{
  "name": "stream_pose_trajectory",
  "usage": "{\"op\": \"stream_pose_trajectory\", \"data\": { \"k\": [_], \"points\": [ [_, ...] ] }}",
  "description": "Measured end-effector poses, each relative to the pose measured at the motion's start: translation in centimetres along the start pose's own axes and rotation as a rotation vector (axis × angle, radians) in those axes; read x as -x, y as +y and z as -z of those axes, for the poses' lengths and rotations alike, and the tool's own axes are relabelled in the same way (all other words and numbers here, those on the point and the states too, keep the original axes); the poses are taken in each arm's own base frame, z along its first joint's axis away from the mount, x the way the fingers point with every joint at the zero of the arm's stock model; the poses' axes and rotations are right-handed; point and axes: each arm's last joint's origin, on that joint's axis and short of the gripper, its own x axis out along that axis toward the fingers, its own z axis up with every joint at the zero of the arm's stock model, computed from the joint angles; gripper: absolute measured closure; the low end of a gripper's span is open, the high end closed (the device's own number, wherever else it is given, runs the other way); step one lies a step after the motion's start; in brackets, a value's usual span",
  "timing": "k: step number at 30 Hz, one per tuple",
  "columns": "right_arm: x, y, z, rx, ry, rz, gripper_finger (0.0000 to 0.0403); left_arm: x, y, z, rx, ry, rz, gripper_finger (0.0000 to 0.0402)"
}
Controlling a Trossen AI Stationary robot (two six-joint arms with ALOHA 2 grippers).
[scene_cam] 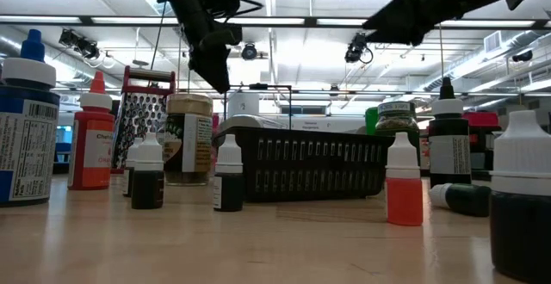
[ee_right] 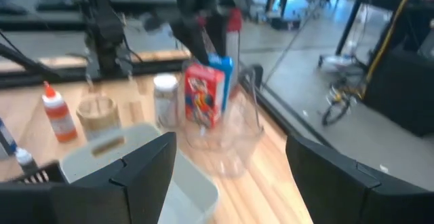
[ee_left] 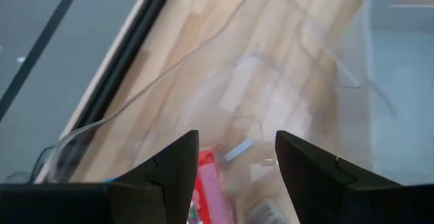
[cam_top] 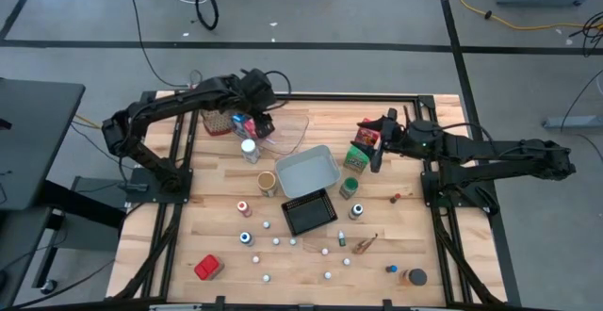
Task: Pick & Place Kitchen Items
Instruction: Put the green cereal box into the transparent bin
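A red and blue carton [cam_top: 243,123] stands upright on its base in the clear tray [cam_top: 287,134] at the far side of the table; the right wrist view also shows this carton [ee_right: 203,93]. My left gripper [cam_top: 264,124] hangs open just above it, and the carton's red top [ee_left: 207,183] shows below the gap between the fingers [ee_left: 237,157]. My right gripper [cam_top: 371,143] is open and holds nothing [ee_right: 230,163]. It hovers by a red carton [cam_top: 366,136] and a green carton [cam_top: 356,158], right of the grey tray [cam_top: 306,171].
A black basket [cam_top: 309,213] sits near the grey tray. Jars [cam_top: 250,149] [cam_top: 267,181] stand left of it and a jar and a bottle to its right. Several small bottles dot the near half. A metal grater [cam_top: 217,122] stands by the clear tray, and a red item [cam_top: 207,267] lies near-left.
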Motion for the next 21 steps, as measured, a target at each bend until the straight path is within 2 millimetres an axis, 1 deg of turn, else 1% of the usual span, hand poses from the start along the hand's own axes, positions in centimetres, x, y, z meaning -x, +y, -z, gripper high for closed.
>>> {"op": "stream_pose_trajectory", "data": {
  "k": [3,6,15,18,21],
  "points": [
    [-0.2,0.0,0.5,-0.005,0.048,0.001,0.0113,0.5,-0.5,0.0,-0.014,-0.018,0.019,0.0196],
    [-0.6,0.2,0.9,-0.017,0.083,0.001,0.0113,1.7,-0.7,0.0,-0.021,-0.052,0.021,0.0196],
    [-2.3,0.5,3.2,-0.014,0.272,0.045,0.0113,7.6,-0.7,0.8,-0.047,-0.229,0.013,0.0196],
    [-2.4,0.5,4.1,-0.026,0.358,0.072,0.0113,9.2,-0.7,1.2,-0.047,-0.278,0.011,0.0196],
    [-2.3,0.5,4.9,-0.052,0.434,0.101,0.0113,10.3,-0.7,1.5,-0.048,-0.315,0.006,0.0196]
  ]
}}
